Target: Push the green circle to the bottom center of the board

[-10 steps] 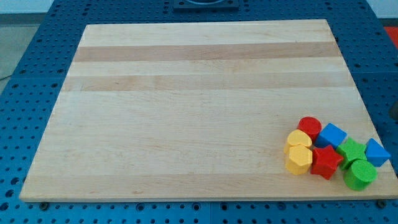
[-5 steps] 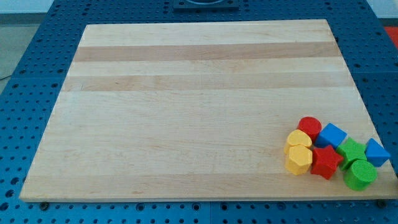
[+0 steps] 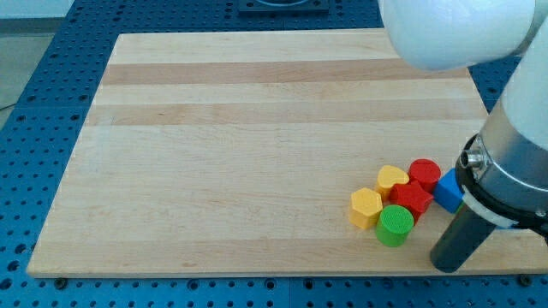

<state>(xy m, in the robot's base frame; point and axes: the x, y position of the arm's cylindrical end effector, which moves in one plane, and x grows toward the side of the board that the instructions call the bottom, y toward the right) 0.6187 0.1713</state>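
Observation:
The green circle (image 3: 395,225) lies near the board's bottom edge, right of centre, at the bottom of a tight cluster. My tip (image 3: 445,265) is at the lower right of it, a short gap away, at the board's bottom edge. Touching the green circle are a yellow hexagon (image 3: 366,207) on its left and a red star (image 3: 412,198) above it. A yellow heart (image 3: 392,179), a red circle (image 3: 424,173) and a blue block (image 3: 447,189) sit behind. The arm hides the board's right side.
The wooden board (image 3: 257,145) lies on a blue pegboard table (image 3: 34,103). The large white and grey arm body (image 3: 505,171) covers the view's upper right and right edge. Any blocks under it are hidden.
The arm has come into view at the right. The cluster has moved left: the green circle now sits lower left, away from the right corner. The green star and blue triangle are now mostly hidden by the arm.

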